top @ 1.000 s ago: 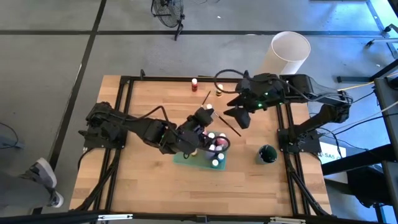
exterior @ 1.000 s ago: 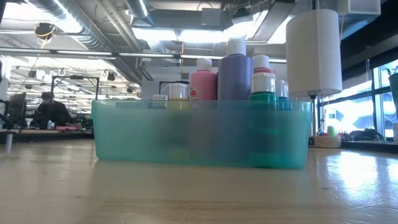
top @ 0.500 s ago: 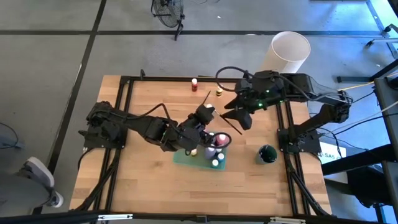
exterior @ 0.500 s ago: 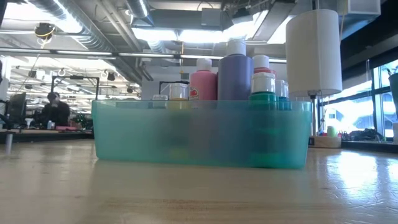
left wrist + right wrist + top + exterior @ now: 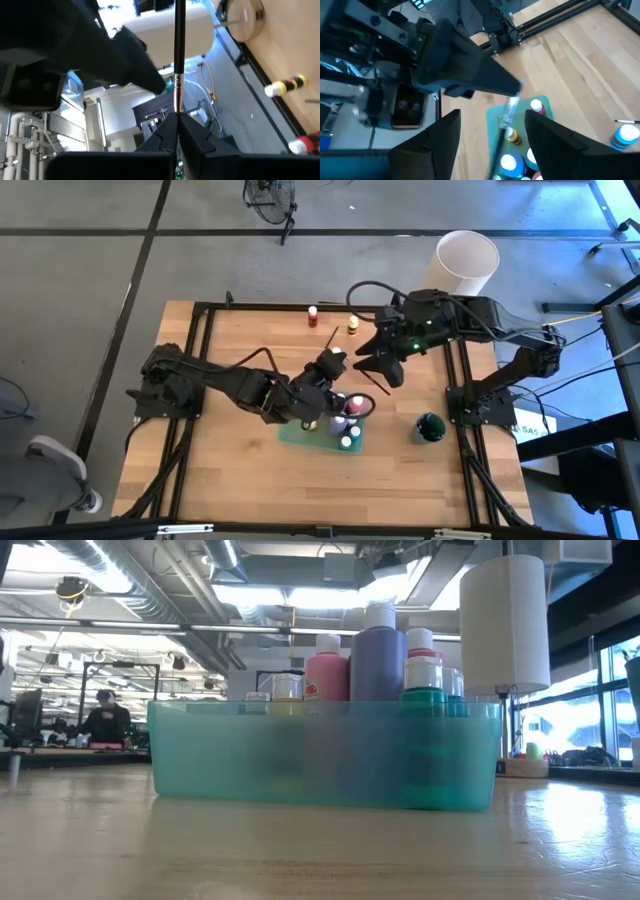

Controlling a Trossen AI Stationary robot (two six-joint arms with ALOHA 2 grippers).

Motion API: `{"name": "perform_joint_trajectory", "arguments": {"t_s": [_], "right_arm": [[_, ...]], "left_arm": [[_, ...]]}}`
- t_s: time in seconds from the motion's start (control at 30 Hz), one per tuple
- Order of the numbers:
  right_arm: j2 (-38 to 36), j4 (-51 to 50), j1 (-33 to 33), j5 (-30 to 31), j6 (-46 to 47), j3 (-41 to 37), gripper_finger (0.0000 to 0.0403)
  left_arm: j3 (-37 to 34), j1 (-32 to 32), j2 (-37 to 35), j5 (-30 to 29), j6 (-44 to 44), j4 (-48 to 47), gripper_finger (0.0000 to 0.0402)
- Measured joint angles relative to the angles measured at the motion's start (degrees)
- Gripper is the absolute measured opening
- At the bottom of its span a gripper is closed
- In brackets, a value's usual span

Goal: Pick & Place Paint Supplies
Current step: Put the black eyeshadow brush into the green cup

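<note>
My left gripper (image 5: 335, 366) hovers above the teal bin (image 5: 318, 432) and is shut on a thin dark-handled brush (image 5: 368, 383), which sticks out toward the table's right. My right gripper (image 5: 383, 372) is open at the brush's free end. Its two fingers (image 5: 432, 145) stand on either side of the dark handle (image 5: 497, 150) without touching it. In the bin stand pink (image 5: 327, 672), purple (image 5: 378, 658) and green paint bottles. A red bottle (image 5: 312, 313), a yellow bottle (image 5: 352, 328) and a second brush (image 5: 330, 338) lie on the table's far part. My left gripper pinches the brush between its two fingertips just behind the silvery ferrule (image 5: 177, 97), at the bristle end. The fingers run along the brush. The handle (image 5: 177, 45) points away from the gripper, lifted clear of the table and the bin.
A large white cylinder (image 5: 465, 262) stands beyond the table's far right corner. A dark green cup (image 5: 430, 427) sits near the right edge. A black frame (image 5: 205, 315) borders the table. A person (image 5: 105, 720) is in the room far behind.
My right gripper has tipped its fingers further down and swung a little toward the left gripper and the brush, staying open. The brush stays lifted in my left gripper.
</note>
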Motion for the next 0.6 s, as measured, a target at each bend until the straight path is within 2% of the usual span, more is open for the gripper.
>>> {"name": "perform_joint_trajectory", "arguments": {"t_s": [0.33,0.6], "right_arm": [[3.35,-0.32,0.02,-0.1,-0.03,-0.01,0.0224],[3.46,-1.34,0.04,-0.44,-1.14,-0.01,0.0224]], "left_arm": [[-0.04,0.64,1.68,-3.13,1.33,-0.37,0.0002],[-0.03,0.5,1.64,-3.22,1.27,-0.34,0.0002]]}}
